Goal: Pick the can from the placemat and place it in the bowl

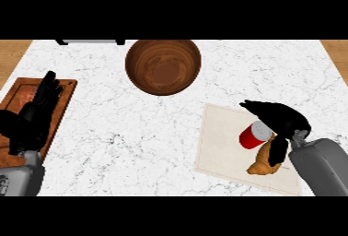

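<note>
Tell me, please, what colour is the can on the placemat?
The can is red with a pale silver top, seen in the head view, under the right hand.

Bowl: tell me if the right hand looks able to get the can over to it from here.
Probably yes. The right hand is open beside the can on the placemat, and the counter between it and the bowl looks bare.

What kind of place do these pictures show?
Most likely a kitchen counter: a white marble top holding a wooden bowl, a wooden cutting board, and a placemat with a red can.
</note>
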Controlling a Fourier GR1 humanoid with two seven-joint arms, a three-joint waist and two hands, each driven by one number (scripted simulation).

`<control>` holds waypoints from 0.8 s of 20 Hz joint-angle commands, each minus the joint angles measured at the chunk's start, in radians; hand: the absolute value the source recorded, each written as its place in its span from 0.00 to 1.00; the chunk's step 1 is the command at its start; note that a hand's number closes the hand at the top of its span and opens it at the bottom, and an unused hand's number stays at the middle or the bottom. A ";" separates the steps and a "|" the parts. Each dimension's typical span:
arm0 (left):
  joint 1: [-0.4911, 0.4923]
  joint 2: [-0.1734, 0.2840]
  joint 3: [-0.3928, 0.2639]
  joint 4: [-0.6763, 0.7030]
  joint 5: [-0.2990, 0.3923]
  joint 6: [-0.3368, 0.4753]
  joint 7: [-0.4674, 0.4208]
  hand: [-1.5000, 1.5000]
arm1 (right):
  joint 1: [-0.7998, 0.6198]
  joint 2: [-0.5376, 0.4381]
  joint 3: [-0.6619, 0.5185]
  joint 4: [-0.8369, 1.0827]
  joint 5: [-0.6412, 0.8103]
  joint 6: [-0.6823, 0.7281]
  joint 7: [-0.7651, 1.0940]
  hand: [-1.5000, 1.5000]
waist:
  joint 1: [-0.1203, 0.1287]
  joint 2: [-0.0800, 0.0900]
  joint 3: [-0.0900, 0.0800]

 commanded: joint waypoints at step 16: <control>-0.017 -0.039 0.045 0.005 -0.026 -0.041 0.007 0.50 | -0.061 0.157 -0.029 0.282 0.174 -0.153 -0.203 1.00 | 0.001 0.001 0.000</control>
